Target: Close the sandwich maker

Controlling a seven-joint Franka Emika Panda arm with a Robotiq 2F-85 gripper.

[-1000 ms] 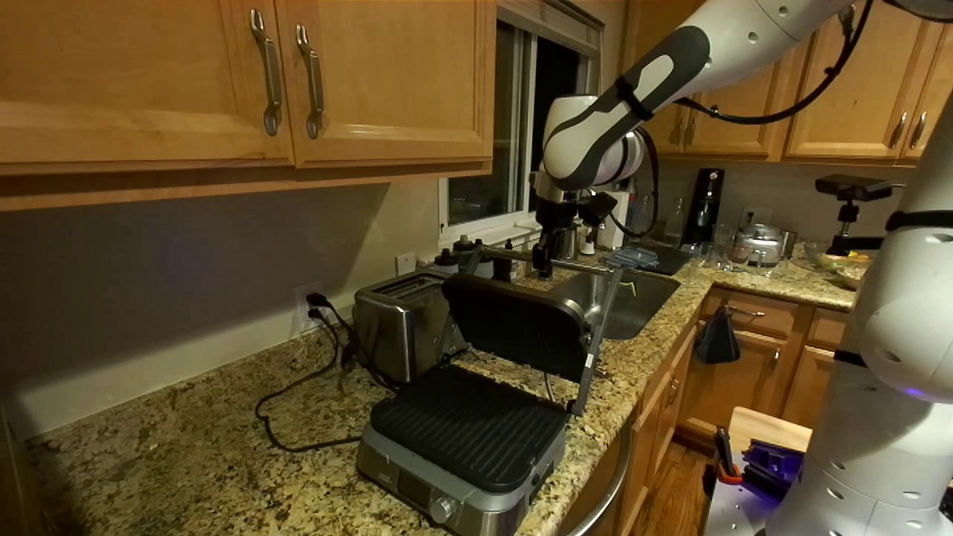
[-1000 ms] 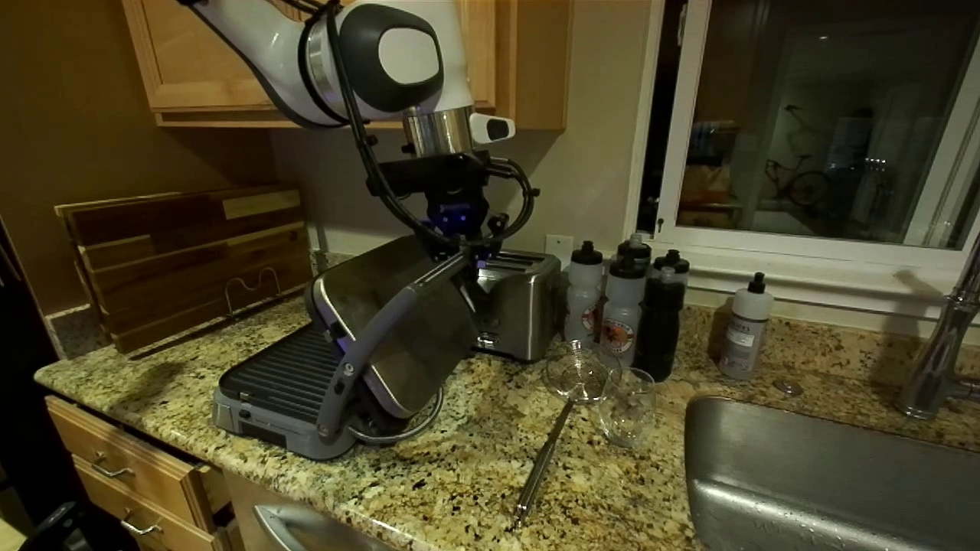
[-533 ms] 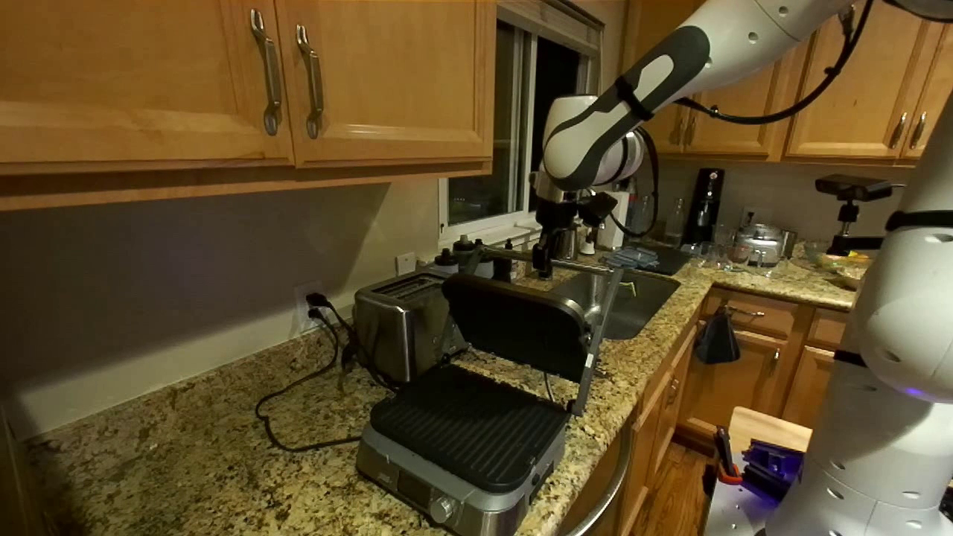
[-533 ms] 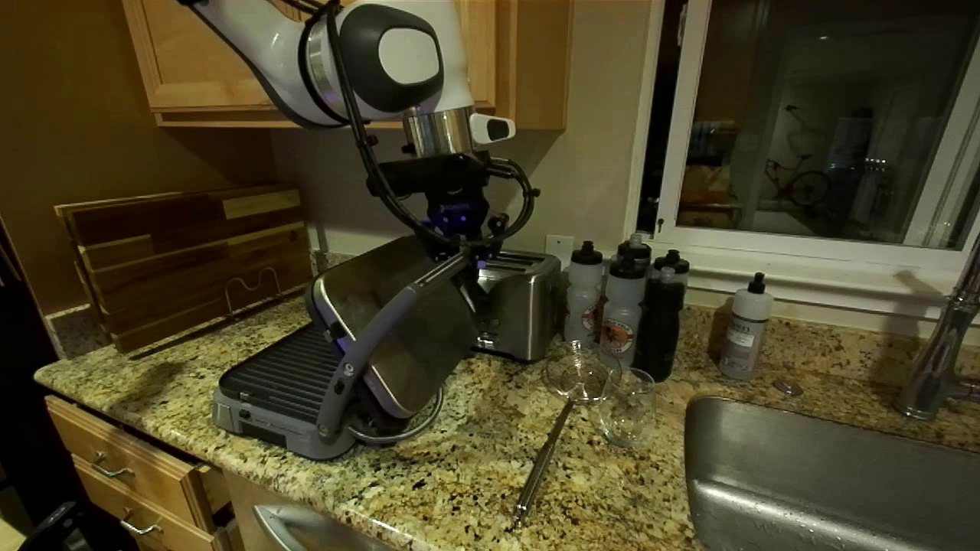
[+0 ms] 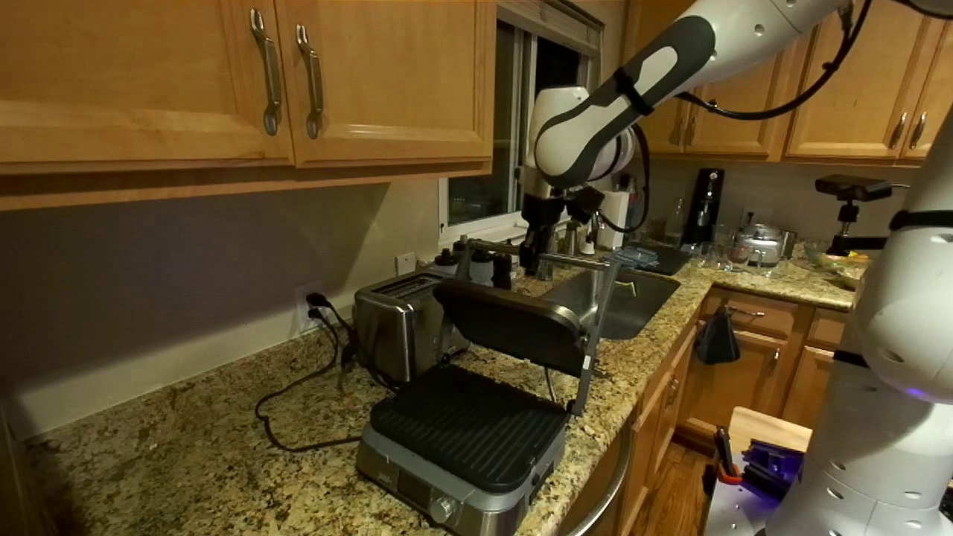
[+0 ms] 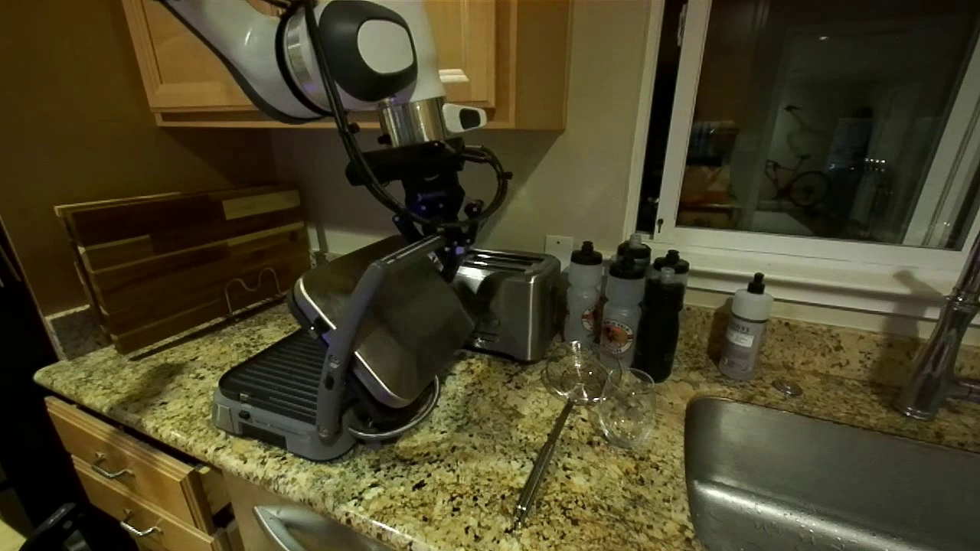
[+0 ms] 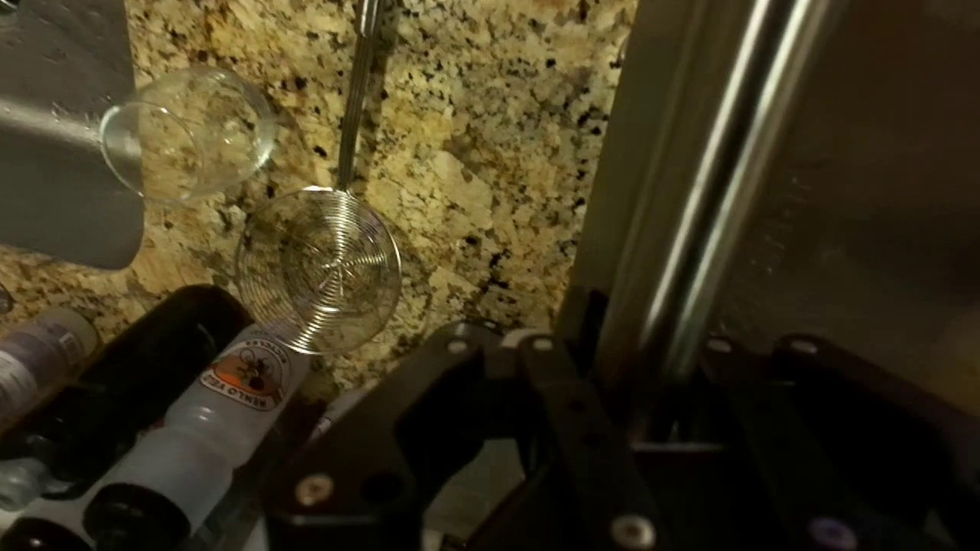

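The sandwich maker stands open on the granite counter, with its dark ribbed lower plate (image 5: 469,424) uncovered; this plate also shows in an exterior view (image 6: 283,375). Its raised lid (image 5: 514,320) leans at an angle over the back of the base. The lid's outer silver side shows in an exterior view (image 6: 406,321). My gripper (image 5: 532,260) is at the middle of the metal handle bar (image 5: 577,260). In the wrist view the handle (image 7: 712,184) passes between the two fingers of my gripper (image 7: 632,360), which sit close on both sides of it. The fingertips are dark and partly hidden.
A silver toaster (image 6: 517,306) stands close behind the sandwich maker. Several bottles (image 6: 620,306), two clear glasses and a thin metal utensil stand or lie nearby. The sink (image 6: 827,474) is beyond them. Upper cabinets (image 5: 372,82) hang above the counter.
My gripper and the handle have moved toward the front of the sandwich maker. The lid has tipped a little further down over the base. The base has stayed still.
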